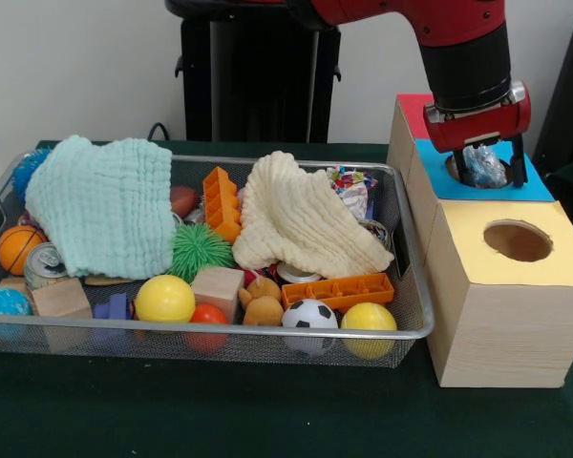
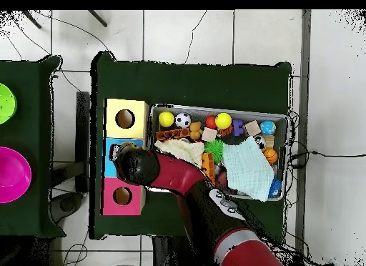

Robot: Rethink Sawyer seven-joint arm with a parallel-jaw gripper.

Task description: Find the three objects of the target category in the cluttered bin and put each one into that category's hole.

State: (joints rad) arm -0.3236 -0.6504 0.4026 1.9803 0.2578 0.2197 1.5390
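Observation:
The wire mesh bin (image 1: 220, 334) fills the table's left and middle in the front view, full of clutter; it also shows in the overhead view (image 2: 218, 108). My gripper (image 1: 487, 172) hangs over the hole of the blue-topped box (image 1: 537, 188), open around a crumpled clear plastic wrapper (image 1: 485, 164) at that hole's mouth. The red-topped box (image 1: 413, 110) stands just behind it. Its hole is hidden by the arm in the front view and shows in the overhead view (image 2: 122, 196), beside the arm's wrist (image 2: 134, 165).
A yellow-topped box (image 1: 554, 262) with an open hole (image 1: 518, 240) stands nearest the camera. The bin holds a mint cloth (image 1: 105, 205), a cream cloth (image 1: 301, 219), balls, wooden blocks, orange bricks and a can. Green (image 2: 4, 102) and magenta (image 2: 11, 174) bowls sit on a side table.

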